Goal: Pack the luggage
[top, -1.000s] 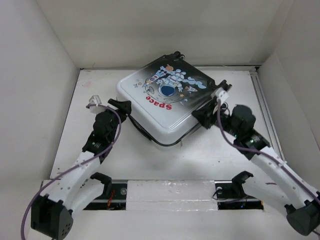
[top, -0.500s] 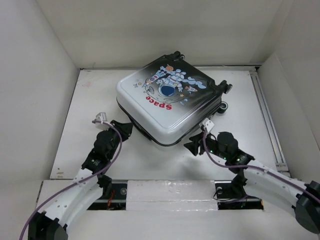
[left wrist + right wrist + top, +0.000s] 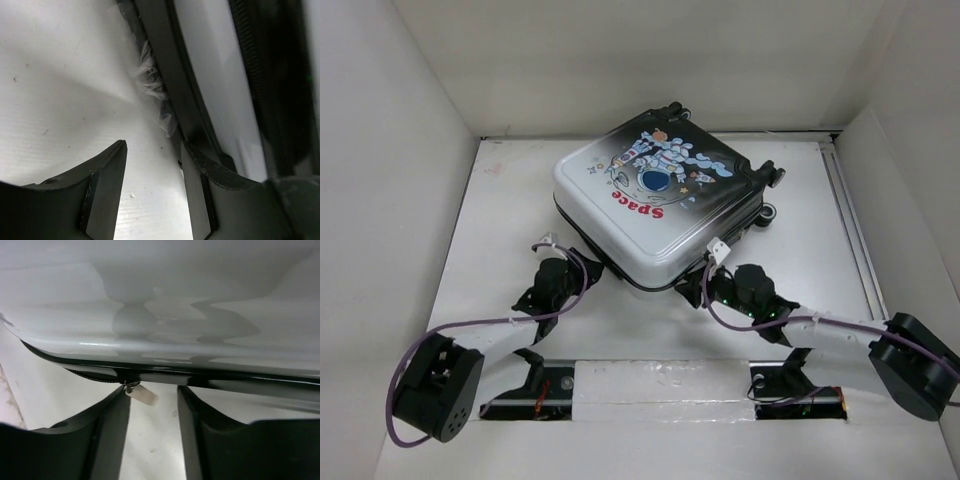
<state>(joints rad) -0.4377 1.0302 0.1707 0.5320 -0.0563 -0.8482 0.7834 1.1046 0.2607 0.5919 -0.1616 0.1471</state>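
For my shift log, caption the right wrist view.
Open right claw facing the luggage rim, zipper pull hanging between its jaws.

Black-and-white luggage (image 3: 655,205), red-lettered astronaut print

The luggage (image 3: 655,215) walls off everything ahead of my left claw (image 3: 588,262), its black rim right against my right-hand finger. Bare counter (image 3: 510,190) lies open to that claw's left. My right claw (image 3: 696,288) meets the same shell ahead. A zipper pull (image 3: 141,394) hangs in its gap, with free counter beneath.
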